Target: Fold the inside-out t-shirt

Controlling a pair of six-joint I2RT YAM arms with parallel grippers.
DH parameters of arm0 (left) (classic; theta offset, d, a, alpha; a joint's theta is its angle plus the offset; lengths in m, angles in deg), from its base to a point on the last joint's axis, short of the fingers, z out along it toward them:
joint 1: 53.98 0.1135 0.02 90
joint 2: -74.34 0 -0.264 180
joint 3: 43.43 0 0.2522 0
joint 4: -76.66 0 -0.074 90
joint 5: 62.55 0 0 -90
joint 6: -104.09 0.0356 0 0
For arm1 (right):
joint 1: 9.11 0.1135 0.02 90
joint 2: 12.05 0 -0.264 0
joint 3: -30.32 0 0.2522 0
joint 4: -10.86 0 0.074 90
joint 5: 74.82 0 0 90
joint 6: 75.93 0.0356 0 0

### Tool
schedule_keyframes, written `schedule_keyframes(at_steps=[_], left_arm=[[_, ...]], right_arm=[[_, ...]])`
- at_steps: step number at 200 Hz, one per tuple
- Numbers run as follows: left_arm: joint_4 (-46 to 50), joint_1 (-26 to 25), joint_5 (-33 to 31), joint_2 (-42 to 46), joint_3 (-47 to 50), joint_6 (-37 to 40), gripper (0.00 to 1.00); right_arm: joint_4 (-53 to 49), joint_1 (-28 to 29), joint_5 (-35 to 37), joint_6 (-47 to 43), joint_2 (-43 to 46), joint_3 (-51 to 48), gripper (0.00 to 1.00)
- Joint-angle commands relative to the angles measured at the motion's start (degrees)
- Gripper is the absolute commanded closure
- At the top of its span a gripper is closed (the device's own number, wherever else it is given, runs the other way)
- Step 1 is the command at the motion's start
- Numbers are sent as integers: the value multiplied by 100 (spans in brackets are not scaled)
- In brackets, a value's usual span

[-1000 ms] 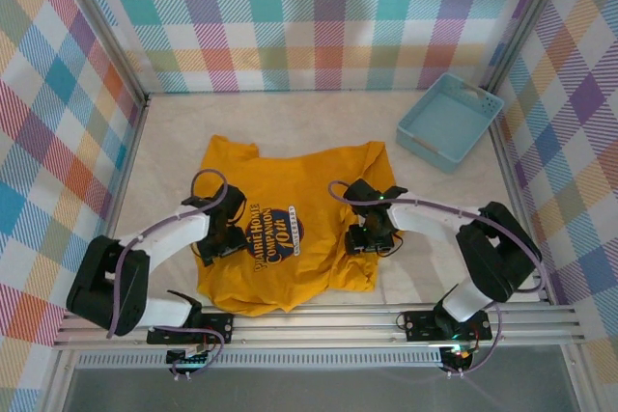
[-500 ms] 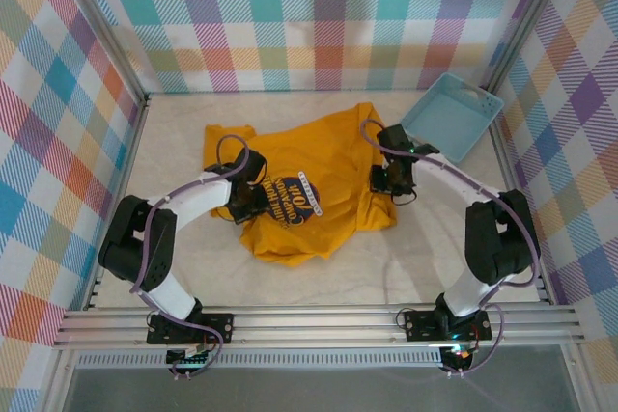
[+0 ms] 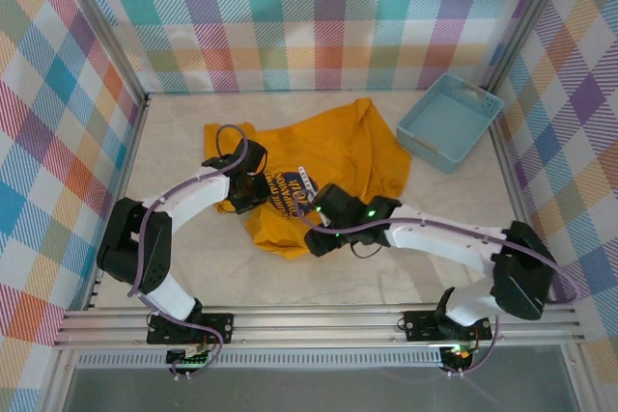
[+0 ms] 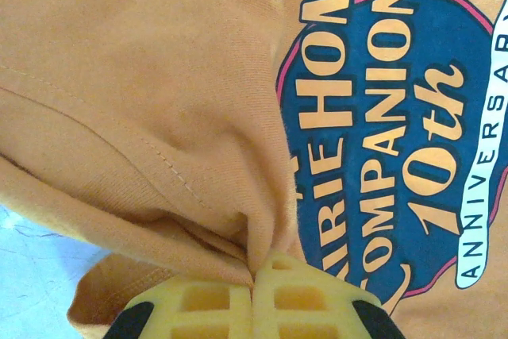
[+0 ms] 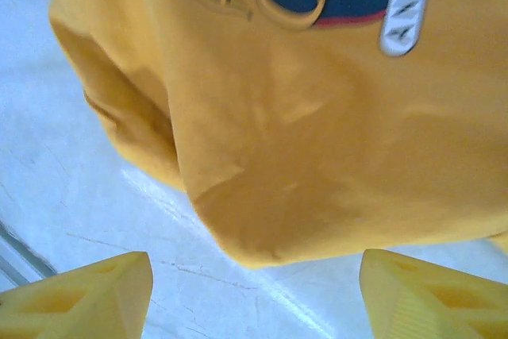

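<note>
Lettering on the t-shirt [image 4: 159, 77] reads "COMPANION 10th ANNIVERSAR" (above it, "HOM" is legible) in gold on a dark blue patch. It lies crumpled mid-table [image 3: 174, 142], near the light blue basket [image 3: 449, 121]. The left gripper [image 4: 254, 283] is clenched on a fold of it. The right gripper [image 5: 254, 287] hangs spread wide, grasping nothing, at its edge.

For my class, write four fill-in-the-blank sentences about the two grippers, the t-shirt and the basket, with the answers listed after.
The left gripper pinches a fold of the t-shirt, so its jaws are ___.
The right gripper hovers by the t-shirt's near edge with jaws ___.
The number printed on the t-shirt is ___.
The basket is light ___.
Answers: shut; open; 10th; blue.
</note>
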Motion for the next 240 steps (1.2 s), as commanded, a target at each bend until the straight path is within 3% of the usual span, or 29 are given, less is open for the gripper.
schedule_keyframes(at_steps=[1,29,47,59,75,98,117,134,166,181,202,240], left_arm=[[169,-34,-9,-26,-96,86,99],[212,-33,-16,-72,-146,92,99],[218,-34,-31,-79,-163,92,99],[243,-34,-45,-85,-187,107,99],[378,-34,-143,-137,-305,160,99],[705,-34,-475,-235,-712,399,99],[1052,-34,-865,-284,-1180,649,99],[1258,-41,-1236,-79,-1393,789,96],[1203,-345,-2008,1506,-596,650,61],[940,-786,-2004,2474,86,508,48],[439,-1564,-1620,3368,903,244,39],[-564,-3034,-1872,3653,1486,-95,34]], right_arm=[[308,169,429,142,-443,-134,29],[428,303,661,21,-792,-206,28],[161,339,1355,243,-1045,-104,36],[90,336,1661,254,-1071,-61,49],[109,330,1890,261,-840,-86,75],[-4,304,1895,133,-280,19,100],[-134,265,1509,-93,297,206,100],[-127,84,589,-247,734,404,100],[-410,-575,-503,32,630,981,100],[-354,-899,-930,207,382,1105,100],[-65,-954,-1160,171,140,1203,100],[-53,-943,-1394,140,-151,1326,100]])
